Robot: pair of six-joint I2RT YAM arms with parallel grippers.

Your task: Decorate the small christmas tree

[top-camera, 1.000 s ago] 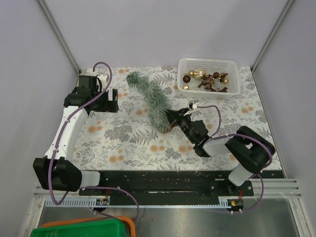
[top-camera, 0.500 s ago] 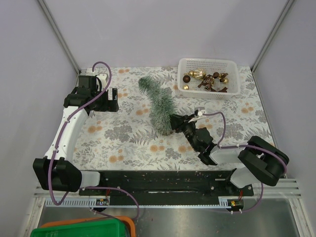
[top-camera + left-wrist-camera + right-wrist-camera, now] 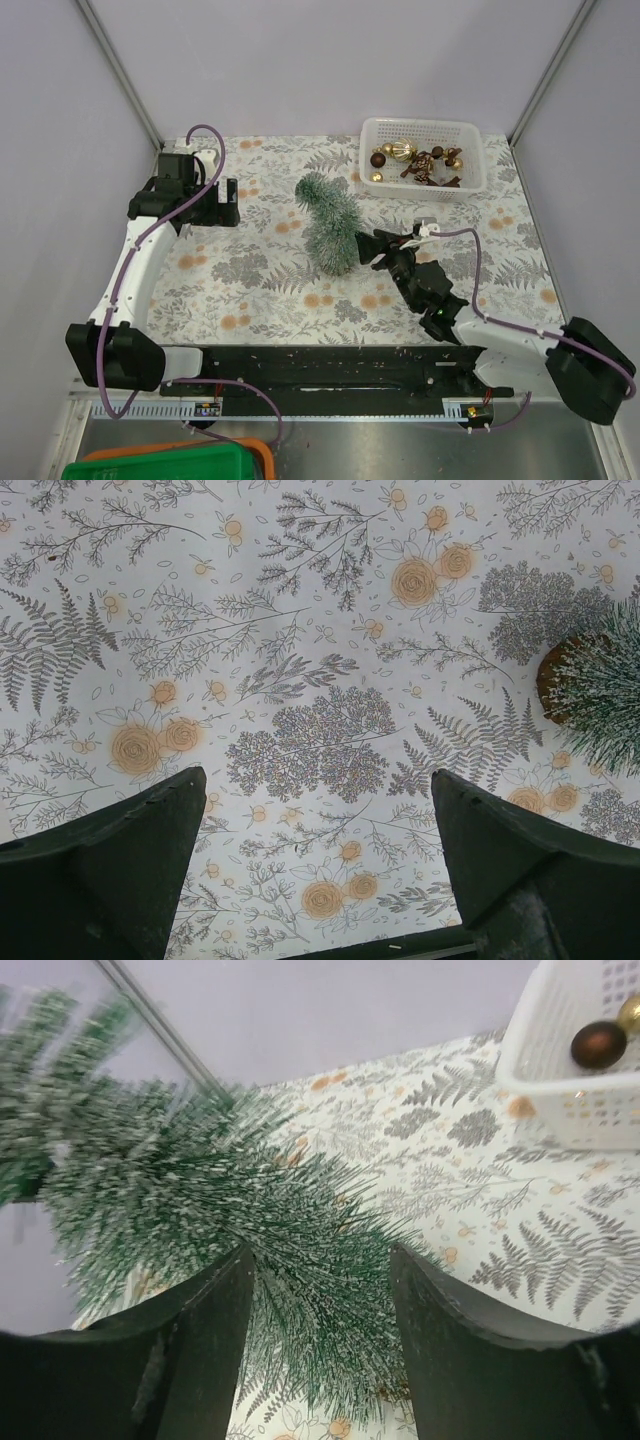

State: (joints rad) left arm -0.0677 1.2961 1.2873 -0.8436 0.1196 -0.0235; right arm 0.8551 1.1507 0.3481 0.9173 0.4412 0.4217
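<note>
The small christmas tree [image 3: 330, 225] stands near the middle of the floral cloth, its frosted tip leaning to the back left. In the left wrist view the tree [image 3: 603, 695] shows at the right edge with its brown base [image 3: 553, 676]. My right gripper [image 3: 372, 248] is at the tree's lower right. In the right wrist view its jaws [image 3: 320, 1290] stand apart, with the tree's [image 3: 250, 1220] lower bristles between them. My left gripper [image 3: 228, 203] hovers open over the cloth at the back left, and only printed cloth shows between its fingers [image 3: 315, 820].
A white basket [image 3: 470, 165] with gold and brown baubles [image 3: 415, 160] sits at the back right, also seen as the basket [image 3: 570, 1110] in the right wrist view. Grey walls with metal rails enclose the table. A green bin [image 3: 170, 465] lies below the front edge.
The tree has swung from leaning to the back left toward upright. My right arm has stretched to the right, and its jaws have parted from shut. The left arm has not moved.
</note>
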